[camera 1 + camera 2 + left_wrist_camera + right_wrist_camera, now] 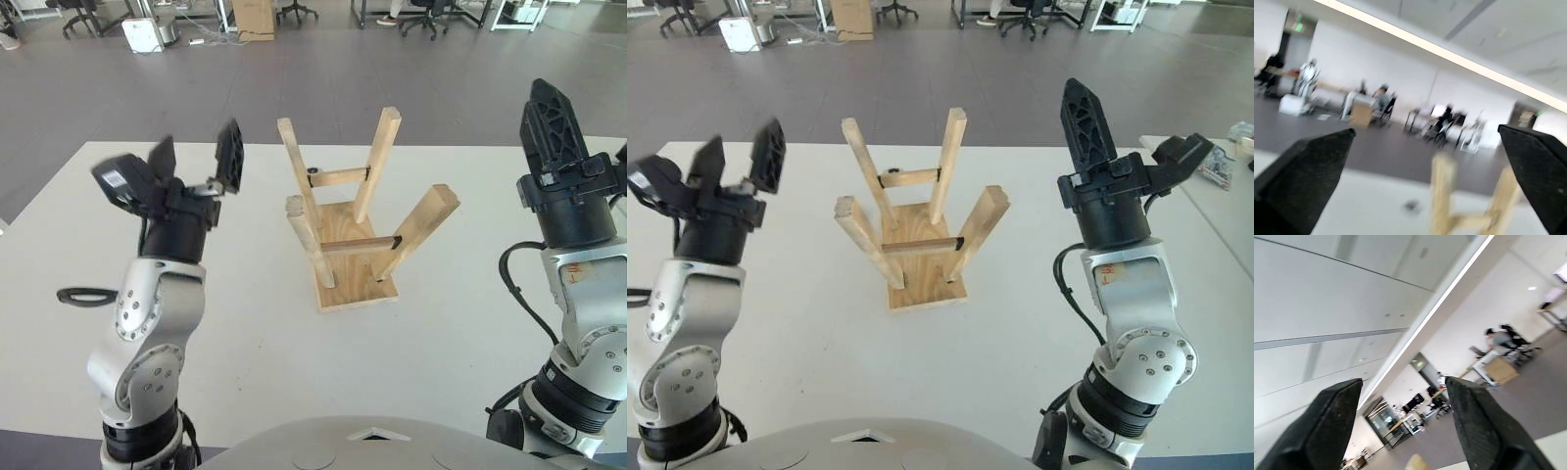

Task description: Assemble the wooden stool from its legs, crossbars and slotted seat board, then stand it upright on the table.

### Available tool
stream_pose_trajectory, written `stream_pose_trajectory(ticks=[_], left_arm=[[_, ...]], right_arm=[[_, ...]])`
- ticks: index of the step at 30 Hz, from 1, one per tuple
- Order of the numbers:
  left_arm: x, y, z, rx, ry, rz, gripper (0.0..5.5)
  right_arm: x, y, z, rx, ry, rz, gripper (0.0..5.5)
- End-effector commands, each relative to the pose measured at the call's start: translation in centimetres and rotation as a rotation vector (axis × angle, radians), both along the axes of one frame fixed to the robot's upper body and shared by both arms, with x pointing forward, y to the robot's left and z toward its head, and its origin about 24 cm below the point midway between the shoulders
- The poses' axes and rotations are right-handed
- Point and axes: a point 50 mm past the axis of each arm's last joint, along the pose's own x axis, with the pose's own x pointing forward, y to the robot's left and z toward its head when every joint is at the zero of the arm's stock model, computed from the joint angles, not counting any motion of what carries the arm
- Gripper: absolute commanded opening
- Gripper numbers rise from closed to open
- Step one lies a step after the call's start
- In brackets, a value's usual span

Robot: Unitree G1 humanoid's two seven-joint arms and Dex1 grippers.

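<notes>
The wooden stool [353, 235] lies upside down mid-table, its seat board [361, 291] flat on the surface. Its legs point up and lean outward, and crossbars [338, 177] join them. My left gripper [196, 157] is raised left of the stool, apart from it. It is open and empty, its fingers [1303, 166] spread wide with two stool legs [1442, 196] between them farther off. My right gripper [1132, 142] is held high to the stool's right, pointing upward. It is open too, and its fingers [1337, 416] hold nothing.
A black cable on my left arm loops out over the white table [255, 352] near its left edge. A second table with small items [1229, 147] stands at the far right. Beyond the table's far edge is open floor with office chairs.
</notes>
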Motion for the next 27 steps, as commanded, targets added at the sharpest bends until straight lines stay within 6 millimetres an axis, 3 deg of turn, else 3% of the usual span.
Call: stream_pose_trajectory(ticks=[1, 5, 7, 9, 12, 20, 27], left_arm=[[-0.6, -0.5, -2.1, 0.065, 0.139, 0.027, 5.38], [-0.7, -1.7, -2.2, 0.129, 0.140, -0.041, 5.38], [-0.6, -2.6, -1.2, 0.150, 0.063, -0.092, 5.38], [-0.8, -4.8, -0.2, 0.217, -0.024, -0.239, 5.38], [-1.1, -6.4, -0.3, 0.272, -0.047, -0.369, 5.38], [-0.8, -6.3, -2.3, 0.315, 0.071, -0.380, 5.38], [-0.5, -7.2, -4.3, 0.376, 0.191, -0.471, 5.38]], right_arm=[[0.5, 0.0, -2.4, -0.146, 0.132, -0.093, 3.16], [0.5, 1.3, -6.4, -0.482, 0.291, -0.204, 3.16], [0.3, 2.5, -7.4, -0.608, 0.303, -0.228, 3.16], [0.2, 4.0, -7.8, -0.707, 0.272, -0.222, 3.16], [0.1, 6.0, -7.0, -0.804, 0.171, -0.194, 3.16], [0.4, 6.9, -5.8, -0.947, 0.042, -0.220, 3.16], [-0.3, 9.7, -4.1, -0.998, -0.179, -0.100, 3.16]])
